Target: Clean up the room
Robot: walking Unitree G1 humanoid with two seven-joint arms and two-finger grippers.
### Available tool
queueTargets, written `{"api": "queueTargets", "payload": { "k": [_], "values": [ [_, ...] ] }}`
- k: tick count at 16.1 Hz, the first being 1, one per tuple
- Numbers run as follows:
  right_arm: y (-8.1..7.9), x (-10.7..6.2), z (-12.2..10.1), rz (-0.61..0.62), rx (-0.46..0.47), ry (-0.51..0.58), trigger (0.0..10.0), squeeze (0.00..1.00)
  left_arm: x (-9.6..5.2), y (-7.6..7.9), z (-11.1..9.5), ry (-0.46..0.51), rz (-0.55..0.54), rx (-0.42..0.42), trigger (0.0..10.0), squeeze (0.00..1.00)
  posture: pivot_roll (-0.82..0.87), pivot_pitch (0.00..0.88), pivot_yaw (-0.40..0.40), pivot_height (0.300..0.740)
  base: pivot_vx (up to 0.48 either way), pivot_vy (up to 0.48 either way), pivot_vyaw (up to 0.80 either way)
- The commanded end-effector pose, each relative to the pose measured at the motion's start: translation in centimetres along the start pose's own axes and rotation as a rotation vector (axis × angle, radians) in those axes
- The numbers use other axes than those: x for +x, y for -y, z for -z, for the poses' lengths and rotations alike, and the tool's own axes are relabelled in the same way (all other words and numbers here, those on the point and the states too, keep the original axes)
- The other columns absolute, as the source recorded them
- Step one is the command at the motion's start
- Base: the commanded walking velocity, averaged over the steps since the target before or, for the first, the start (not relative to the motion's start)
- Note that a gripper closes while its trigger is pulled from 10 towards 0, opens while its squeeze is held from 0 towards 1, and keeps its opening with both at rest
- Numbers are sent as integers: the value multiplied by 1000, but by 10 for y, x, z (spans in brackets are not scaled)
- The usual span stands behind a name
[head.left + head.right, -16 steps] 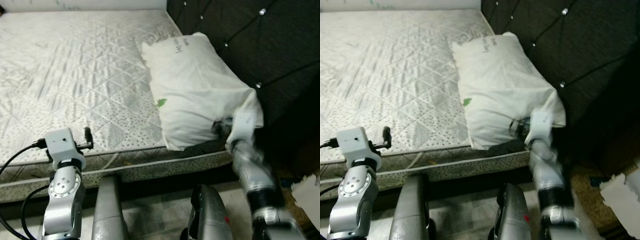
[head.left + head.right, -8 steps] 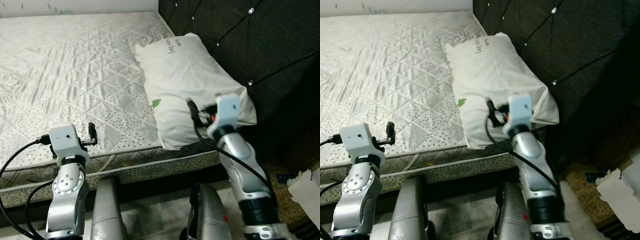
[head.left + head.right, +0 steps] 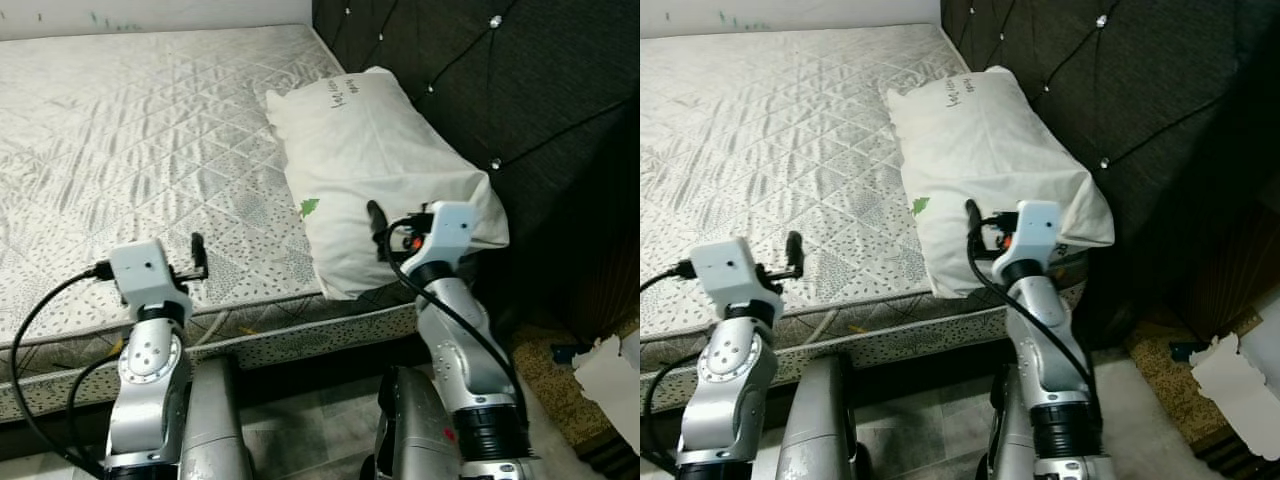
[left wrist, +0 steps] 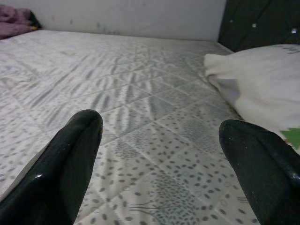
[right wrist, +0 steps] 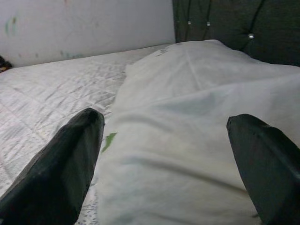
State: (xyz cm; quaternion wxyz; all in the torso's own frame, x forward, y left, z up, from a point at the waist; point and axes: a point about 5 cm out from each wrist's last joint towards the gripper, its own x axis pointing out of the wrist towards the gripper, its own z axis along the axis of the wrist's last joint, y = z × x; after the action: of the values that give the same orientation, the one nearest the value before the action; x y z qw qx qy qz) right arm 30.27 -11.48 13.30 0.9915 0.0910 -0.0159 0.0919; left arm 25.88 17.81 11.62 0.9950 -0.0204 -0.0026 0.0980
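A white pillow [image 3: 380, 160] with a small green mark lies on the bare quilted mattress [image 3: 130, 140], against the dark headboard. My right gripper [image 3: 384, 236] hovers at the pillow's near end, just above the bed's front edge. It is open, and in the right wrist view its fingers [image 5: 70, 164] stand wide apart with the pillow [image 5: 187, 140] ahead of them, not gripped. My left gripper [image 3: 196, 262] is open over the mattress near the front edge, holding nothing; its fingers [image 4: 70, 159] frame bare mattress [image 4: 154, 117].
The tufted dark headboard [image 3: 500, 80] rises on the right. A purple cloth [image 4: 14, 16] lies at the mattress's far corner. White crumpled paper [image 3: 612, 368] sits on the floor beside the bed. Grey tiled floor [image 3: 310, 430] shows below.
My right gripper has come away from the pillow's near right corner and swung left to its near end. The pillow stays put. The left arm has risen slightly; the view shifted.
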Motion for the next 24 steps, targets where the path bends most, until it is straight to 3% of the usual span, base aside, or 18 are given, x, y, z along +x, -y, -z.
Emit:
{"api": "queueTargets", "payload": {
  "k": [1,4,22,24],
  "values": [
    [-1,4,-5,-16,19,24,10000,0,0,0,1,-2,8,4,10000,0,-14,0,-3,537,0,0,0],
    [0,5,-7,-11,8,28,10000,0,-1,0,0,3,12,11,10000,0,-11,0,-7,546,0,0,0],
    [-2,11,-5,-22,13,14,10000,0,-3,12,3,-7,63,-35,10000,0,-10,0,-12,740,0,0,0],
    [-2,12,-5,-21,13,13,10000,0,-4,13,4,-15,88,-52,10000,0,-8,0,-14,740,0,0,0]
  ]
}}
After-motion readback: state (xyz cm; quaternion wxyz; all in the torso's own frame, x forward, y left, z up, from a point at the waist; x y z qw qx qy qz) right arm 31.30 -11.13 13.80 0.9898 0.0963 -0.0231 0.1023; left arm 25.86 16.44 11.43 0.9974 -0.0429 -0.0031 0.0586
